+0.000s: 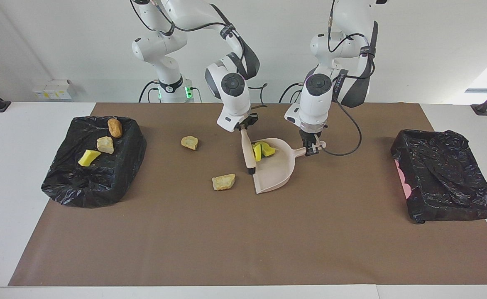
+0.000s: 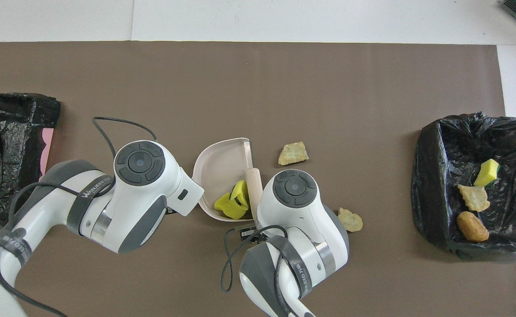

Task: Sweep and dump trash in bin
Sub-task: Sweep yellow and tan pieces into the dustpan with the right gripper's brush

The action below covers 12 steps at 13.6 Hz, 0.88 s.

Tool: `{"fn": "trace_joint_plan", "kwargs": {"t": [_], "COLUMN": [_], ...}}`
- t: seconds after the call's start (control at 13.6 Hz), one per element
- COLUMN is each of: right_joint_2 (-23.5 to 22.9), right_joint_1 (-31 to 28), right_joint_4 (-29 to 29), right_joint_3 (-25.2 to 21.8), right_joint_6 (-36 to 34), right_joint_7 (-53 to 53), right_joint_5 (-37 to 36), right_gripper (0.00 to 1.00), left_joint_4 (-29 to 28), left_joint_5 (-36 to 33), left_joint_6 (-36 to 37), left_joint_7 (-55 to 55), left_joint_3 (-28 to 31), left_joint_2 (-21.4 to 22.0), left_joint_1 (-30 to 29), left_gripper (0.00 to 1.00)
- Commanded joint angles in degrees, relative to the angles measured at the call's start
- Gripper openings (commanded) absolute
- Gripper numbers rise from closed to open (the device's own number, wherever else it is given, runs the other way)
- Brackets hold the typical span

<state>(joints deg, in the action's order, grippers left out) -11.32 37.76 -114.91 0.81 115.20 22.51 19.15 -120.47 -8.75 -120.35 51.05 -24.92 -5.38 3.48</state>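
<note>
- Step: sweeping. Right gripper (image 1: 243, 128) is clamped on the beige wooden-handled brush (image 1: 248, 153), at the mouth of the beige plastic dustpan (image 1: 277, 170).
- Left gripper (image 1: 312, 148) grips the dustpan handle at 3 o'clock.
- Two yellow sponge pieces (image 1: 262, 150) sit inside the pan.
- Two pale tan lumps (image 1: 223, 182) (image 1: 189, 142) lie on the brown mat (image 1: 243, 241), about 9 o'clock of the pan.
- Three scraps already in the black-lined bin (image 1: 94, 182).
- Next: probably sweep in the lumps.

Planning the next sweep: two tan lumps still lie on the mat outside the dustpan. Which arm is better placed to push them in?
The right arm. Its tool already holds the brush at the dustpan's mouth, with both tan lumps on its side. The left tool is busy holding the dustpan handle.
</note>
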Motion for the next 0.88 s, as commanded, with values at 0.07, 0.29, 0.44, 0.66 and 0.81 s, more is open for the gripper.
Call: {"fn": "trace_joint_plan", "kwargs": {"t": [0.07,0.29,0.44,0.66,0.81], "right_joint_2": [-1.52,2.52,5.85,9.29,11.31], "right_joint_1": [-1.28,-4.53,-7.34,-10.51,-12.27], "right_joint_4": [5.4,4.52,2.86,2.24,-0.3], "right_joint_3": [-0.28,-0.9,-0.81,-0.81,-0.81], "right_joint_6": [-4.63,-11.65,-14.81,-22.45,-25.1], "right_joint_7": [5.34,9.11,10.09,13.07,14.56], "right_joint_5": [1.77,0.55,-2.78,-8.58,-10.18], "right_gripper": [0.0,0.0,0.0,0.0,0.0], "left_joint_4": [-1.7,-1.79,-1.79,-1.79,-1.79], "left_joint_5": [-0.12,-0.12,-0.12,-0.12,-0.12], "left_joint_6": [-1.03,-1.03,-1.12,-1.29,-1.21], "left_joint_7": [-0.52,-0.52,-0.61,-0.69,-0.78], "left_joint_3": [0.75,0.66,0.74,0.74,0.66], "left_joint_2": [1.68,1.68,1.68,1.6,1.6], "left_joint_1": [0.64,0.47,0.38,0.21,0.21], "left_gripper": [0.0,0.0,0.0,0.0,0.0]}}
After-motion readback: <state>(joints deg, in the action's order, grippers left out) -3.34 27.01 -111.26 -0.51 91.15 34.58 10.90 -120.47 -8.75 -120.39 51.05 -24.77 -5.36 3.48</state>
